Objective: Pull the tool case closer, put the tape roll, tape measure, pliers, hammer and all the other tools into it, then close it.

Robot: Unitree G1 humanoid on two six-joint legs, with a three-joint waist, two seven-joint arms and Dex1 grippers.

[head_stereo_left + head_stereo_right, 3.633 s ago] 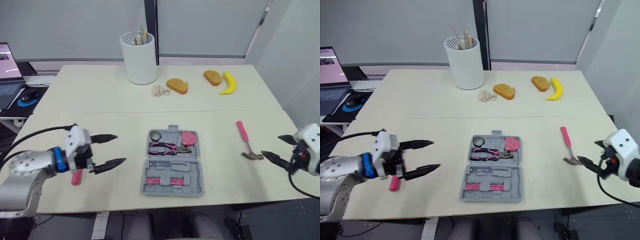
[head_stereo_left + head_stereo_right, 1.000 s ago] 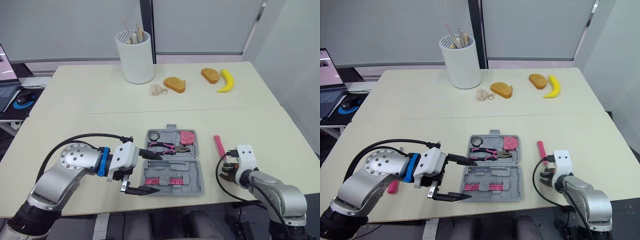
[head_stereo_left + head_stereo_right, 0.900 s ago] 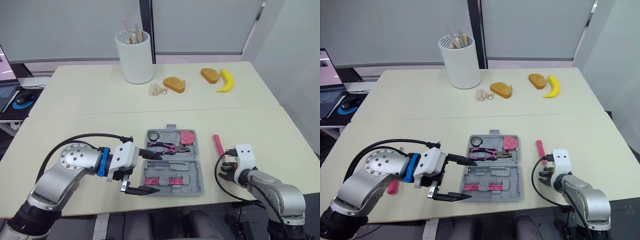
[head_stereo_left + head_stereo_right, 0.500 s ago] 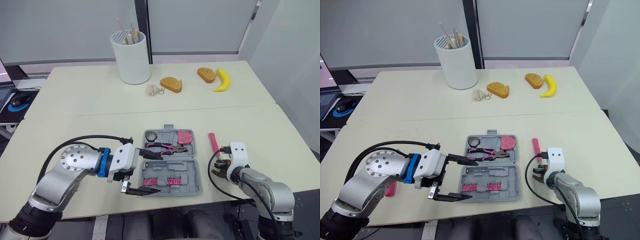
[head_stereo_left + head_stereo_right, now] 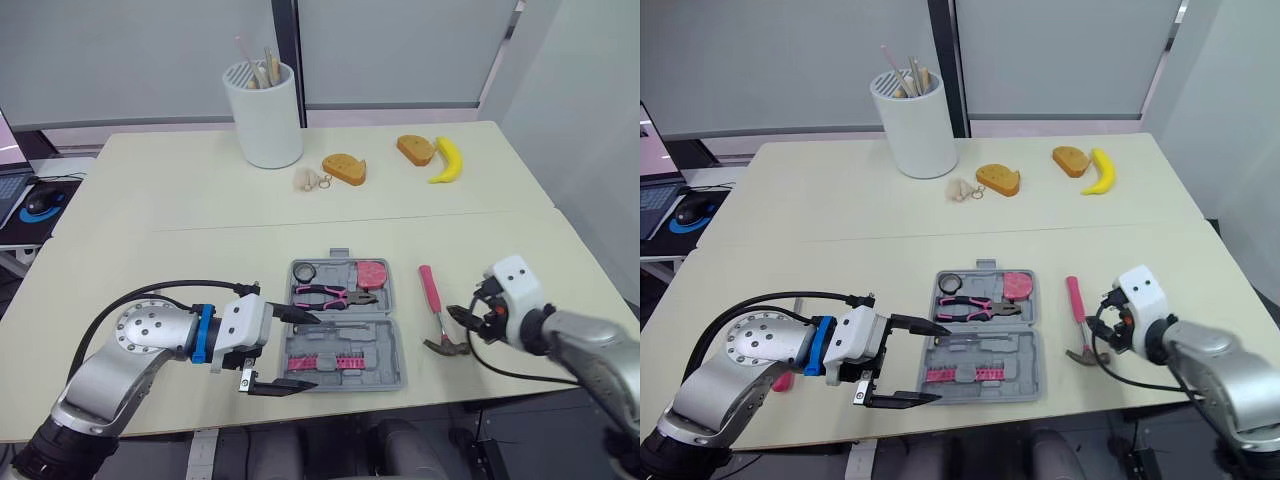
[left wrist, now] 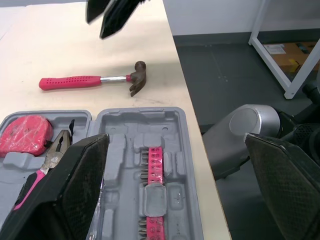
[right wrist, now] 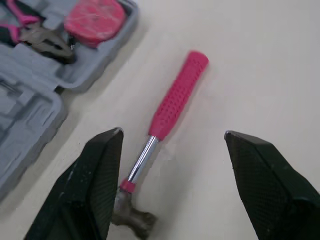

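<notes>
– Hammer?
– Pink-handled steel hammer [image 5: 436, 314] lies on the beige worktop [image 5: 200, 200], just right of the open grey plastic tool case [image 5: 345, 352]. Right hand [image 7: 172, 133] unclenched beside its head.
– Left hand [image 5: 316, 350]?
– Spread wide over the case's near-left part.

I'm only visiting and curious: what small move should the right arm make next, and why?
Probably lower the right gripper onto the pink handle of the hammer and close. Its fingers are open on either side of that handle, and the hammer lies on the table beside the open tool case, not yet inside.
</notes>
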